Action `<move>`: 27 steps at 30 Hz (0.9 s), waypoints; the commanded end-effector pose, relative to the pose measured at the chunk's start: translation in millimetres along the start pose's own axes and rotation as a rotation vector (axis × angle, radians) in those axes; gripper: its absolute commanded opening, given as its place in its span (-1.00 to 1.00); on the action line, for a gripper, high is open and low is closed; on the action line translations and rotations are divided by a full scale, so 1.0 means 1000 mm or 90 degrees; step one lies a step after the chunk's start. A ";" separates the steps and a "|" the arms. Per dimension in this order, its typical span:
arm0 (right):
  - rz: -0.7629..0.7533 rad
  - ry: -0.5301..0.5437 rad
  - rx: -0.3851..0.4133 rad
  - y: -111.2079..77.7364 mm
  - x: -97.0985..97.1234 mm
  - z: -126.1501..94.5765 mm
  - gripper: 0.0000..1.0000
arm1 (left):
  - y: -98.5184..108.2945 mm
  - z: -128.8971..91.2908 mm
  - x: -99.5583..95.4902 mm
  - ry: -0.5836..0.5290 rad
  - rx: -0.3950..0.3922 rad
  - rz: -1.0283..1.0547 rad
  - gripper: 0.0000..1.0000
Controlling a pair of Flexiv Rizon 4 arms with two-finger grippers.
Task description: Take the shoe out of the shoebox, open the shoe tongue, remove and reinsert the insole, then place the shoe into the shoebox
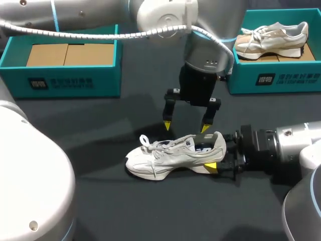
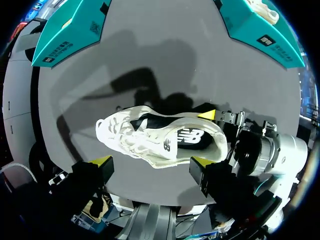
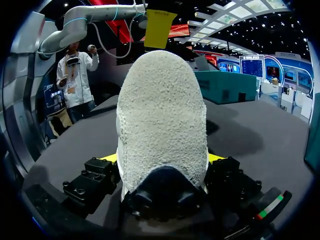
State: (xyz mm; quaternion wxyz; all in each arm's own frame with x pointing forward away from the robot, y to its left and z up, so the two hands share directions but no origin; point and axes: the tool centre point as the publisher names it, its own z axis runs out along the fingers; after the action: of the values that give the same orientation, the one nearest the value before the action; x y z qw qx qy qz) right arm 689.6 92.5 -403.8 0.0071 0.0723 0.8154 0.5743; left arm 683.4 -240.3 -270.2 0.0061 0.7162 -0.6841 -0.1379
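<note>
A white sneaker [image 1: 168, 154] stands on its sole in the middle of the dark table, toe to the left. My right gripper [image 1: 216, 150] comes in from the right and is shut on its heel, one finger on each side. In the right wrist view the heel [image 3: 162, 115] fills the space between the yellow tips of the right gripper [image 3: 161, 157]. My left gripper [image 1: 185, 127] hangs open just above and behind the shoe's opening, touching nothing. Seen from the left wrist, the sneaker [image 2: 160, 137] lies ahead of the left gripper [image 2: 150, 161], its dark inside showing.
A teal shoebox [image 1: 65, 80] with a bare cardboard floor stands at the back left. A second teal shoebox [image 1: 281, 78] at the back right holds another pale sneaker [image 1: 271, 40]. Both boxes [image 2: 70, 35] [image 2: 260, 35] also show beyond the shoe from the left wrist.
</note>
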 end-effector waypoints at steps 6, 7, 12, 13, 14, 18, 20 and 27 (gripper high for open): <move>0.000 -0.001 0.001 0.001 0.001 0.000 -1.00 | -0.010 0.024 0.019 -0.051 0.000 0.003 1.00; 0.000 -0.001 0.001 0.001 0.001 0.000 -1.00 | -0.010 0.027 0.019 -0.055 -0.001 0.008 1.00; 0.000 -0.001 0.001 0.001 0.001 0.000 -1.00 | -0.014 0.038 0.022 -0.065 -0.008 0.013 1.00; 0.000 -0.001 0.001 0.001 0.001 0.000 -1.00 | -0.015 0.040 0.022 -0.066 -0.010 0.014 1.00; 0.000 -0.001 0.001 0.001 0.001 0.000 -1.00 | -0.015 0.042 0.022 -0.068 -0.013 0.016 1.00; 0.000 -0.001 0.001 0.001 0.001 0.000 -1.00 | -0.012 0.049 0.023 -0.077 -0.021 0.021 1.00; 0.000 -0.001 0.001 0.001 0.001 0.000 -1.00 | -0.012 0.052 0.024 -0.083 -0.027 0.022 1.00; 0.000 -0.001 0.001 0.001 0.001 0.000 -1.00 | -0.012 0.065 0.032 -0.121 -0.050 0.017 1.00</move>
State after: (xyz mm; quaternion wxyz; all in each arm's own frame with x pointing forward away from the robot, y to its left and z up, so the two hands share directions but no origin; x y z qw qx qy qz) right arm 689.5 92.3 -404.1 0.0071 0.0724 0.8155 0.5741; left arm 679.1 -248.9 -333.4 -0.0222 0.6928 -0.6874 -0.2170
